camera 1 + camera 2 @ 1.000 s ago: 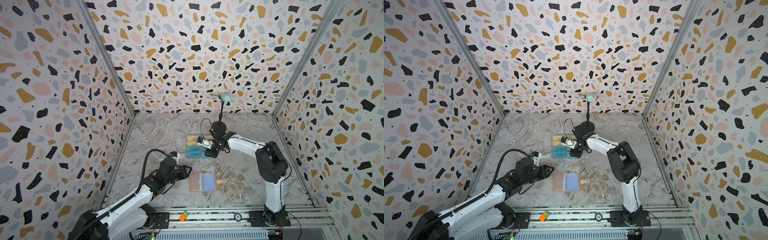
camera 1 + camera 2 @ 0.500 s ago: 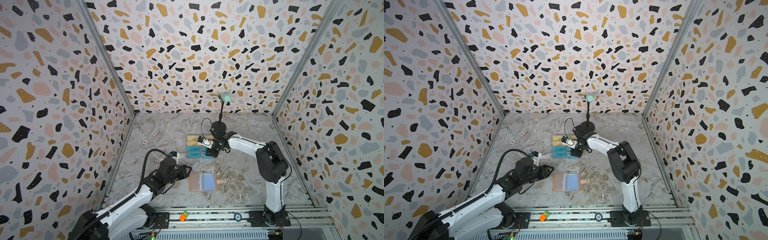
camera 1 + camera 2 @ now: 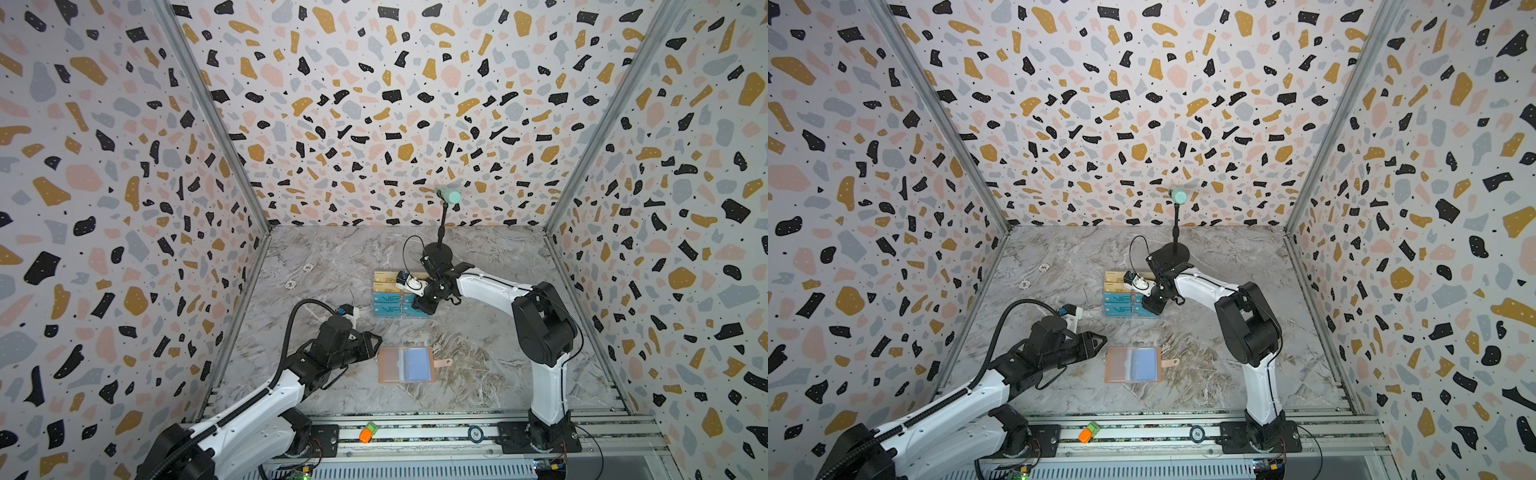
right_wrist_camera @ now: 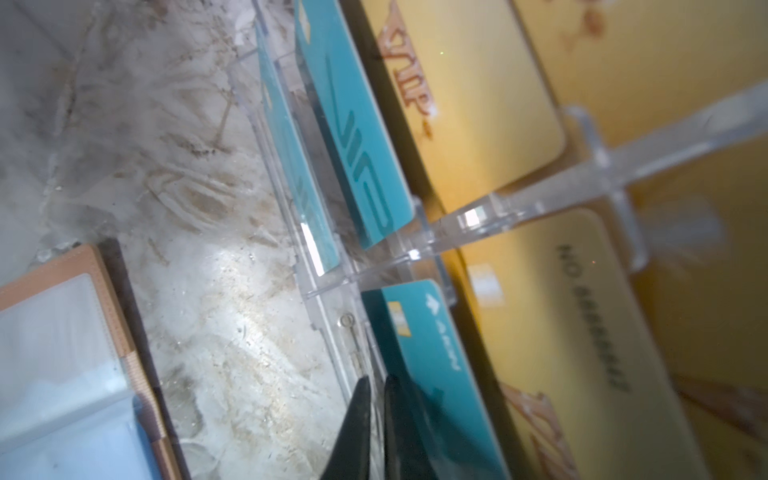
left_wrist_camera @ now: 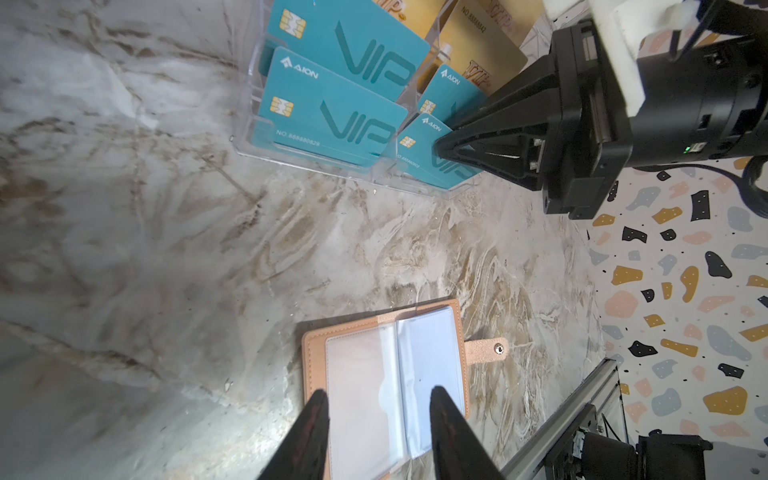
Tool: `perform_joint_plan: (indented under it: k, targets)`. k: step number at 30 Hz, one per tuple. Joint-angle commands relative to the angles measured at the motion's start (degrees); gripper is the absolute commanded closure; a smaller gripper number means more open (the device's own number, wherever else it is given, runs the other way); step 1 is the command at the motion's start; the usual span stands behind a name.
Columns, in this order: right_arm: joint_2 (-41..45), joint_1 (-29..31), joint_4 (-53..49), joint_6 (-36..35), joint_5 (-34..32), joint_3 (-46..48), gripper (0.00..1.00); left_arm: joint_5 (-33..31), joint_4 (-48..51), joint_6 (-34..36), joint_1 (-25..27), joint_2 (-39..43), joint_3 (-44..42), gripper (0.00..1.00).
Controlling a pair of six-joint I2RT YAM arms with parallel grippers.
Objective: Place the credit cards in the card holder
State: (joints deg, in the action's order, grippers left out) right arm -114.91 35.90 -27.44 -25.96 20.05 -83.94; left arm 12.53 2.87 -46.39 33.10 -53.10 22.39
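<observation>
We see a marbled counter (image 3: 498,374) enclosed by speckled walls. The right arm (image 3: 544,328) rises at the near right and reaches toward the centre. The left arm (image 3: 266,399) comes in low from the near left.

Just beyond the middle of the counter stands a clear tiered rack (image 5: 291,160). It holds the credit cards (image 5: 332,112): gold ones in the far tiers and teal ones with "VIP" lettering in the near tiers.

Nearer to us, apart from the rack, the salmon-pink card holder (image 3: 405,365) lies open and flat. Its clear sleeves face up and its snap tab (image 5: 484,349) points right.

The left gripper (image 3: 372,338) sits at the holder's far left corner with its jaws apart and nothing between them. In the left wrist view its fingers (image 5: 316,432) frame the open sleeves.

The right gripper (image 3: 424,307) points down into the rack's near right pocket, at the top edge of a teal card. Its jaws are drawn together to a thin slit. We cannot tell whether they pinch that card, the clear front wall, or nothing.
</observation>
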Motion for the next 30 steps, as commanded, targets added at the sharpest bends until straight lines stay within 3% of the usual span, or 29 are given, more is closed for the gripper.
perform_joint_plan:
  k: [1, 9, 22, 30]
  targets:
    - [0.07, 0.07, -1.68, 0.12, 0.82, -2.00, 0.94, -0.52, 0.18, 0.85, -0.41, 0.61, 1.94, 0.57]
    - [0.45, -0.04, -2.18, -0.50, 1.46, -3.29, 1.00, -0.95, 2.74, 2.09, -0.41, 0.38, 4.20, 0.57]
    - [5.63, -0.23, -3.02, 0.16, 5.35, -3.58, 1.00, -0.75, 4.75, 1.89, -0.41, 1.04, 6.59, 0.56]
    - [11.63, -0.14, 0.84, 3.12, 7.64, -0.03, 1.00, -4.64, 9.45, 4.28, -0.41, -0.01, 9.35, 0.57]
